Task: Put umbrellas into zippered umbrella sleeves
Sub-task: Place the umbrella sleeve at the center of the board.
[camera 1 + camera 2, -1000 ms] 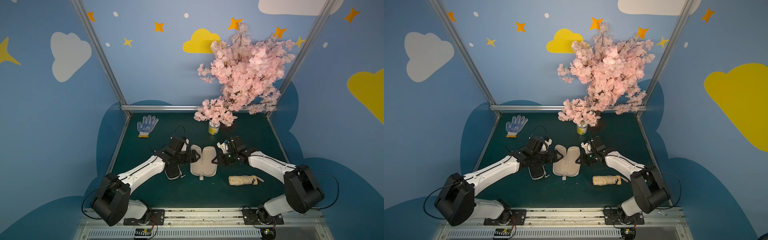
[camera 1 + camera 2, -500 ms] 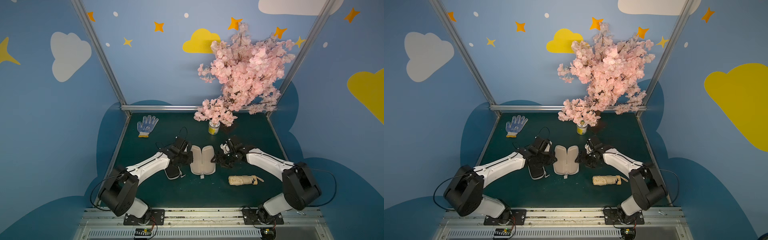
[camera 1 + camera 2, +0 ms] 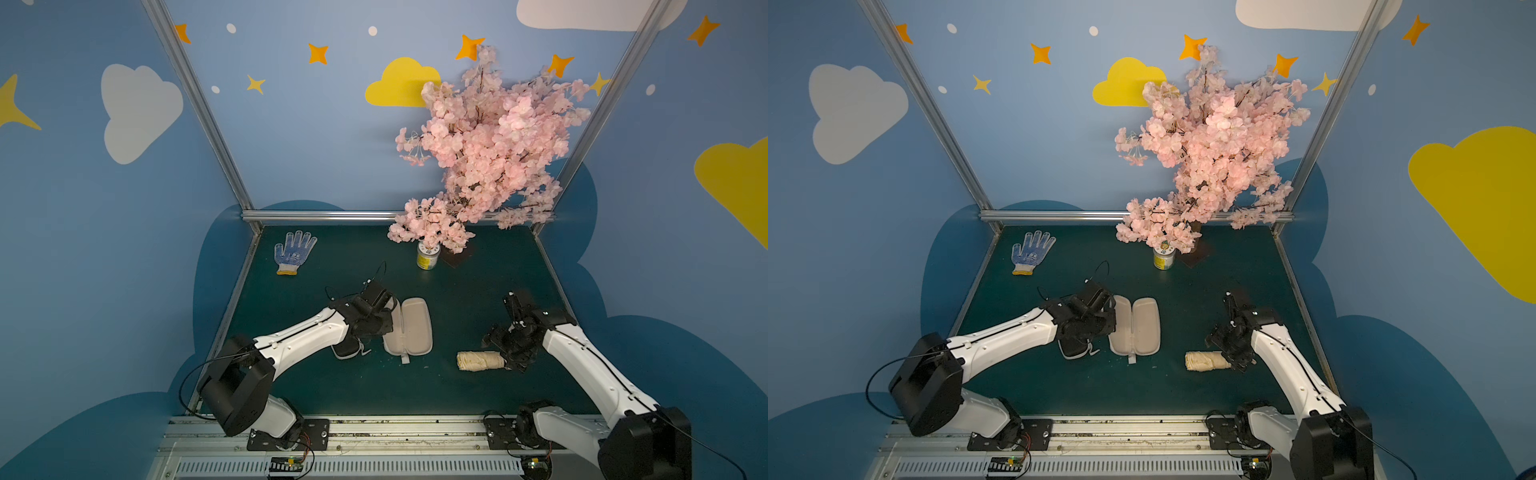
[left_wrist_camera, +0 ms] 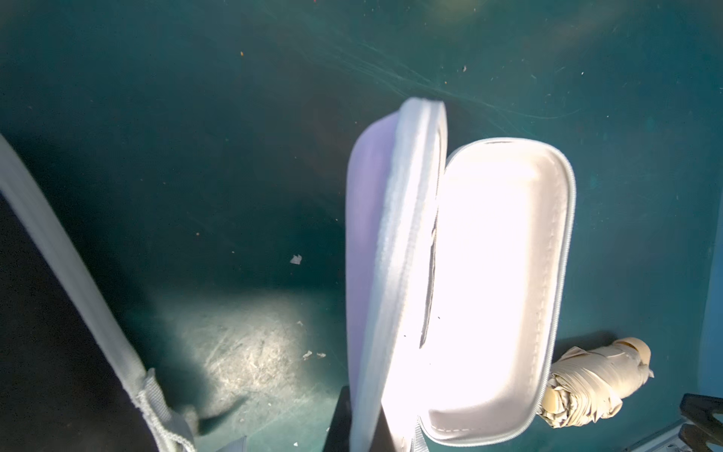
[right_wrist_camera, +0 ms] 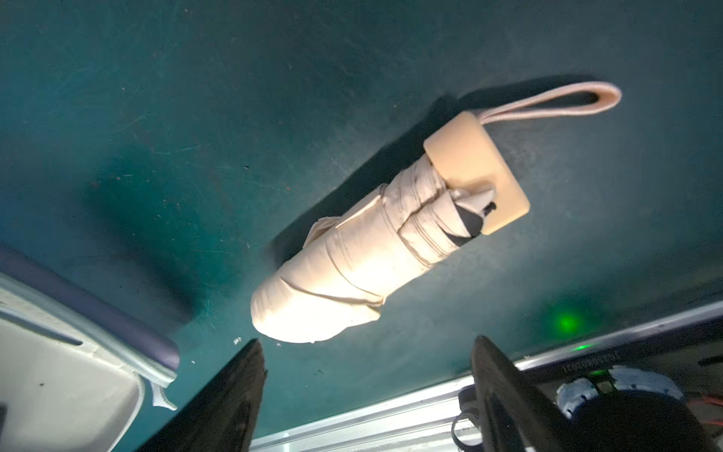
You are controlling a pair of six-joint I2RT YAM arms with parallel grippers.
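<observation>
**Left pincer.** The left pincer (image 3: pixel 386 316) is clamped fully down on the rim of the lavender sleeve (image 3: pixel 415 328). It holds the half nearer the left arm. In the left wrist view that half is tipped up off the counter (image 3: pixel 374 395). The other half lies flat with its pale lining facing up. I judge this hold is meant to pin the sleeve and keep its mouth spread for loading.

**Right pincer.** The right pincer (image 5: pixel 367 352) is spread wide and grips nothing. It hangs near the cream umbrella (image 5: pixel 364 266), which lies just beyond the fingertips.

**Task items.** The cream umbrella lies on the counter, apart from the sleeve's flat half and on its right-arm side. Its fabric tip points toward the sleeve. Its tan handle and wrist loop point away. The black sleeve (image 3: pixel 347 351) lies just beside the lavender sleeve on the opposite side, partly under the left arm. No pink umbrella is in view.

**Clearance.**
- The counter between the umbrella and the flat half is bare, so I judge a short, direct carry is possible.
- The front rail (image 3: pixel 374 424) runs near the umbrella, so there is little room on that side.
- The dotted glove (image 3: pixel 294 252), the yellow-labelled jar (image 3: pixel 427 259) and the blossom tree (image 3: pixel 490 145) stand well beyond the sleeve, clear of the path.
- The raised half is the edge to avoid during insertion.
</observation>
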